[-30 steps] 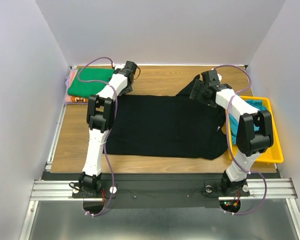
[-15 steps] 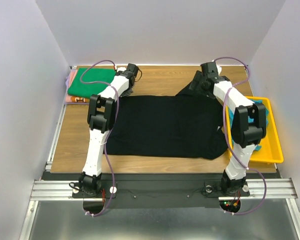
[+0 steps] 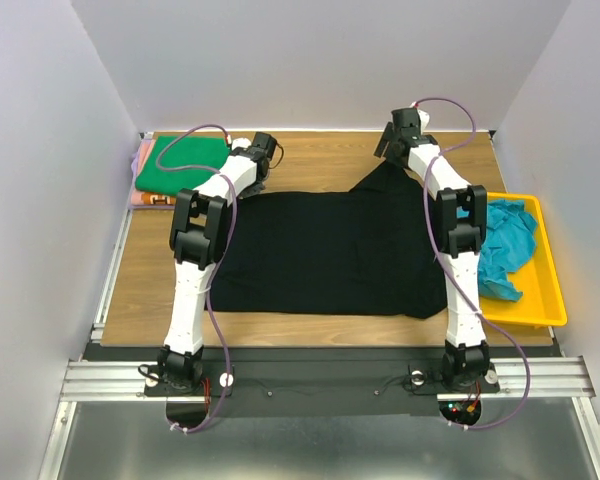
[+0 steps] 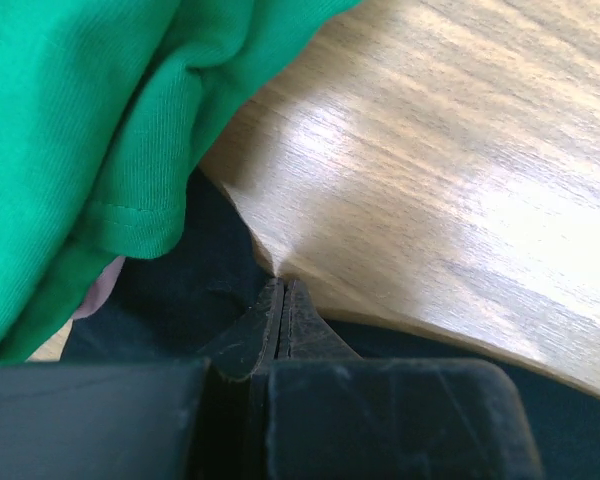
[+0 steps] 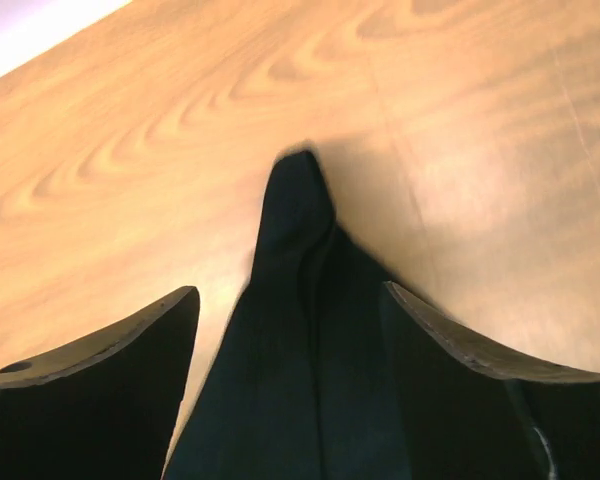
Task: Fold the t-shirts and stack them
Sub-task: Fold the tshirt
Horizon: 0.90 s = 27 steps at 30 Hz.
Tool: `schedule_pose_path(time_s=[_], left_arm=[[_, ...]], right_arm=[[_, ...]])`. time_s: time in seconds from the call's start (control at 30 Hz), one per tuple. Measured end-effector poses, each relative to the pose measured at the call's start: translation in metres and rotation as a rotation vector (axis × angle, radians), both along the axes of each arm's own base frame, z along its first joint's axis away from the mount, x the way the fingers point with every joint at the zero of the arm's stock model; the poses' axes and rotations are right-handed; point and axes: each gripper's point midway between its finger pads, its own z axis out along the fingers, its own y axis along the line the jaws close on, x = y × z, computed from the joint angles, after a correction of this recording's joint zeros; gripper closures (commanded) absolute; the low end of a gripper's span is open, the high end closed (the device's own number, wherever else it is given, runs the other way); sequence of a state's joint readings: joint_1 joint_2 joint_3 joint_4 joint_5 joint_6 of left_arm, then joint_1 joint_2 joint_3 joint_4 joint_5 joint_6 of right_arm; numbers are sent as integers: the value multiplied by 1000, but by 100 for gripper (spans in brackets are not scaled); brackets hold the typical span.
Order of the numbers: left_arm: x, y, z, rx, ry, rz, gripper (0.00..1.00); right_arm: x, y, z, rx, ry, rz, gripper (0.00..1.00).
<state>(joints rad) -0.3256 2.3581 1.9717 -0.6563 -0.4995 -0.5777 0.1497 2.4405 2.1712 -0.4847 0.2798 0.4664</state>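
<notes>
Since 1 s ago: left gripper point(image 3: 265, 150) hardly shifted; R arm has stretched out toward the far edge, its elbow off the yellow tray point(image 3: 552, 300), and the point of cloth there was already out.

L to R now:
- Green t-shirt point(image 3: 180, 165) folded at far-left corner, on the orange-pink t-shirt point(image 3: 140, 197), of which only an edge shows.
- Left gripper at far-left corner of the black t-shirt point(image 3: 325, 250), just beside the green one. Wrist view: fingers pressed together at the black hem. Can't tell if cloth is pinched.
- Black shirt flat mid-table, long axis L–R, far-right part pulled into a peak.
- Right gripper point(image 3: 398, 135) just past that peak. Wrist view: fingers point(image 5: 100, 380) spread wide, cloth tip lying loose on the table point(image 3: 320, 155) between them, gripped by neither.
- Teal-blue t-shirt point(image 3: 505, 245) crumpled in the tray.

Key relation: peak lies near-side of R gripper, along its approach line. R arm is nearer for that corner, L arm for the far-left one.
</notes>
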Motion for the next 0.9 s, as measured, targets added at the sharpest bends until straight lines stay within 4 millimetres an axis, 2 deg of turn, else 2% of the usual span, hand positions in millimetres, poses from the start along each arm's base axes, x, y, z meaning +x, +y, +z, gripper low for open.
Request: schedule_pose_path(time_s=[0.17,0.3,0.33,0.63,0.8,0.9], left_arm=[[2,-2,1,-3,-12,3,100],[3,-2,2,-4,-16,5,100],[3,-2,2,-5,-16,5,100],[3,-2,2,-5,-19,10,100],[1,-3,4,-11,-25,16,100],[-5,-2,11,-14,-30,22,100]], right_arm=[[20,-10,-21,-10,-4,-5,37],[26,-12,-28,4,-5,10,55],[26,-12,-28,11,-6,13,63],[33,-5,-26,41,-34,48,99],[26,-5,-31,30,-19,60,100],[7,-10,-35,10,23,59,100]])
